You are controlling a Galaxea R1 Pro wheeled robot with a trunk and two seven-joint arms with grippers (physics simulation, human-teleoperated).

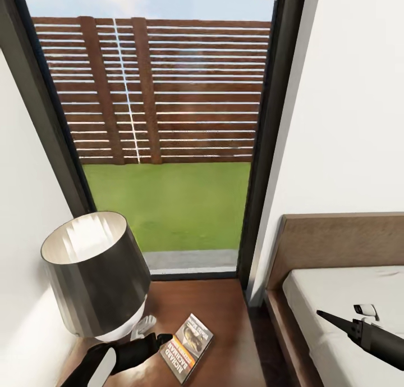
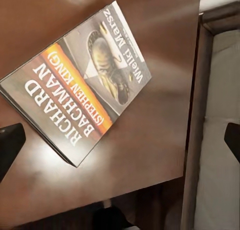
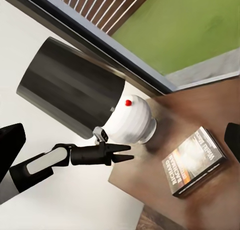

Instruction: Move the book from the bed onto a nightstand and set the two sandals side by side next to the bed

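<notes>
The book [image 1: 187,346] lies flat, cover up, on the dark reddish-brown nightstand [image 1: 224,308], at about six o'clock in the head view; its orange band and white lettering (RICHARD BACHMAN) read clearly in the left wrist view, where the book [image 2: 80,87] sits at an angle on the polished wood [image 2: 150,155]. The left pincer [image 1: 163,338] hovers just beside the book at its nine o'clock side; in the right wrist view the left pincer [image 3: 125,154] shows its two dark fingers spread a little apart with nothing between them, not touching the book [image 3: 195,161]. A lamp [image 1: 95,280] with a dark shade and white rounded base stands on the nightstand at about eight o'clock, near the left arm; the base carries a small red dot in the right wrist view. The right pincer [image 1: 325,317] hangs over the pale mattress of the bed [image 1: 336,241] at four o'clock, well apart from the book; its fingertips are wide apart, and nothing is seen in its hold. Behind the nightstand a tall black-framed window [image 1: 269,151] at twelve o'clock looks out on grass [image 1: 168,207] and a slatted brown fence [image 1: 168,89]; white walls flank it on both sides.
</notes>
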